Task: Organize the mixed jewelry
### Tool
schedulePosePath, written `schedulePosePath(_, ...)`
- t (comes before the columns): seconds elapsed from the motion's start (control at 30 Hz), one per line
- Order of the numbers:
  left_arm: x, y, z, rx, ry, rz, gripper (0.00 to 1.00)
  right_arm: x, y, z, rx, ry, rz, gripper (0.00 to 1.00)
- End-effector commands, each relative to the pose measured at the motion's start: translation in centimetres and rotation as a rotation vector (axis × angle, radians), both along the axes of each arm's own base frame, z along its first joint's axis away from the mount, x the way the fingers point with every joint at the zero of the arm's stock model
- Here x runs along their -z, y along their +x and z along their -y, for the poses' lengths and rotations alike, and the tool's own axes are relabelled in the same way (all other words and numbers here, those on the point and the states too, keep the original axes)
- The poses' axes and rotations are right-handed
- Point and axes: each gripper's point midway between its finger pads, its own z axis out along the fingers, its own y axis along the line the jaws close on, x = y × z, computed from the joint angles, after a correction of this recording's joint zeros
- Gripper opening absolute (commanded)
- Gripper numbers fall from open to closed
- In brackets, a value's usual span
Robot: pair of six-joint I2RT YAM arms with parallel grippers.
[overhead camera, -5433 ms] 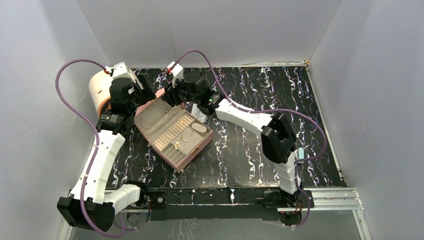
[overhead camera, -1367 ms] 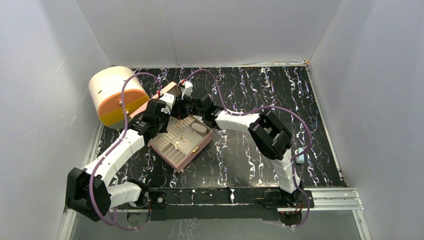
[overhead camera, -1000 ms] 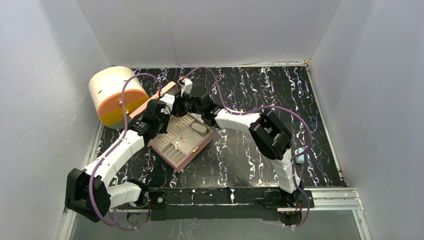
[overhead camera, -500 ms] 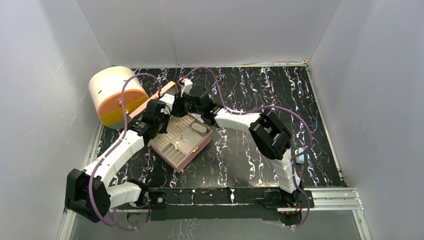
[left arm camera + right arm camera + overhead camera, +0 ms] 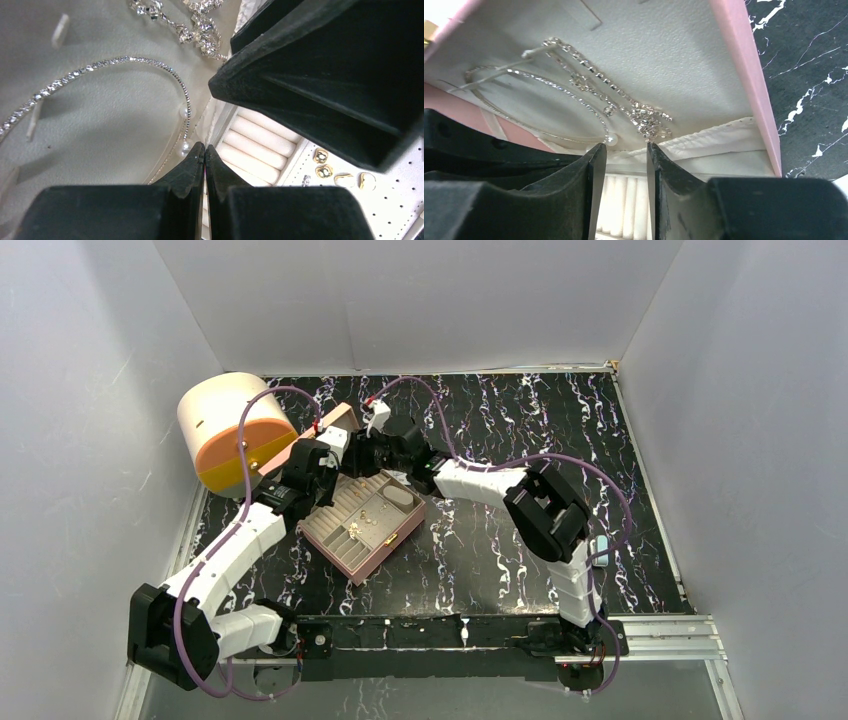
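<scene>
The smooth pink box [image 5: 385,540] stands open, its lid [image 5: 338,421] raised. On the lid's cream lining hang a thin rhinestone chain [image 5: 125,62] ending in a pearl [image 5: 186,146] and a sparkly crystal chain [image 5: 197,22]; the right wrist view shows the same thin chain [image 5: 569,102] and crystal chain [image 5: 646,120]. Gold studs [image 5: 322,164] sit on the tray's dotted pad. My left gripper [image 5: 204,149] is shut, nothing visible between its tips, right below the pearl. My right gripper [image 5: 626,148] is open just under the crystal chain, holding nothing. Both wrists meet at the lid [image 5: 350,452].
A cream and orange cylinder [image 5: 228,430] stands at the back left beside the box. A small light-blue block [image 5: 601,548] lies at the right behind the right arm. Cream ring rolls [image 5: 260,150] fill the tray's rear. Purple cables arch over both arms.
My right gripper has opened over the last second, close to the hanging chains. Several seconds ago the left arm stood by the cylinder; it now reaches into the lid.
</scene>
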Motion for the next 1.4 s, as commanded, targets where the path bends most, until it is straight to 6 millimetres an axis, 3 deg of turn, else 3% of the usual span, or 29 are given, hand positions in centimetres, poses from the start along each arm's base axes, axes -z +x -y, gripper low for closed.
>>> schedulePosePath(0.0, -1.7, 0.3, 0.8, 0.009, -0.050, 0.042, 0.00, -5.5, -0.4, 0.5, 0.017, 0.103, 0.048, 0.46)
schedulePosePath(0.2, -2.0, 0.4, 0.8, 0.009, -0.055, 0.050, 0.00, -5.6, 0.2, 1.2, 0.093, 0.104, 0.002, 0.46)
schedulePosePath(0.4, -3.2, 0.7, 0.8, 0.002, -0.070, 0.086, 0.00, -3.9, 2.0, 2.3, 0.223, 0.051, -0.043, 0.46)
schedulePosePath(0.67, -6.1, 2.0, -0.6, -0.076, -0.049, 0.219, 0.00, -3.6, 2.0, 2.4, 0.234, 0.047, -0.063, 0.46)
schedulePosePath(1.0, -6.4, 2.2, -0.9, -0.107, -0.047, 0.231, 0.00, -3.5, 2.2, 2.4, 0.235, 0.030, -0.068, 0.47)
schedulePosePath(1.2, -6.7, 1.4, 0.6, -0.028, -0.111, 0.206, 0.09, -4.0, 2.2, 2.9, 0.243, 0.029, -0.067, 0.47)
schedulePosePath(1.37, -7.8, -0.3, 4.3, 0.129, -0.281, 0.174, 0.23, -5.3, 1.1, 3.8, 0.204, 0.042, -0.045, 0.48)
